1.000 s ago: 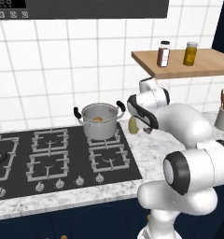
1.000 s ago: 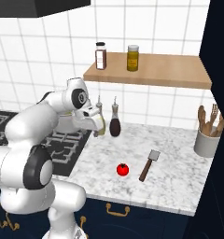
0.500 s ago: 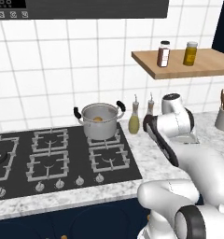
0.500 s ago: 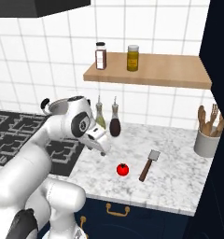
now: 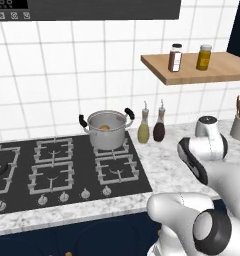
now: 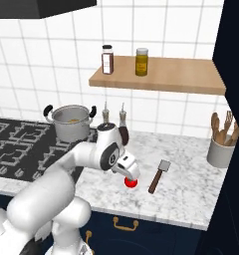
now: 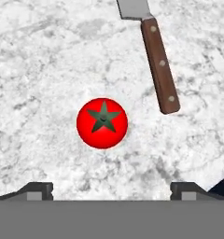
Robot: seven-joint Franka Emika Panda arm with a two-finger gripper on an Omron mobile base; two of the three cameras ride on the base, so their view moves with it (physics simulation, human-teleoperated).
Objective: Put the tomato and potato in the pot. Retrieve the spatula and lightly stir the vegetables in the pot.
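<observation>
The gripper (image 7: 111, 189) hangs wide open and empty above the tomato (image 7: 102, 123), which lies on the counter (image 7: 39, 70) just beside the spatula (image 7: 153, 51). It should descend straight, centring the tomato between the jaws, clear of the spatula's handle. No readable writing shows.

The left base view looks forward and down from behind the arm's left, the right base view from behind its right; both take in the round steel pot with black handles (image 5: 106, 129) (image 6: 70, 122) and the wooden wall shelf (image 5: 202, 70) (image 6: 161, 73). The hand view looks closely straight down at the white marble counter (image 7: 44, 60), also seen from the right base.
</observation>
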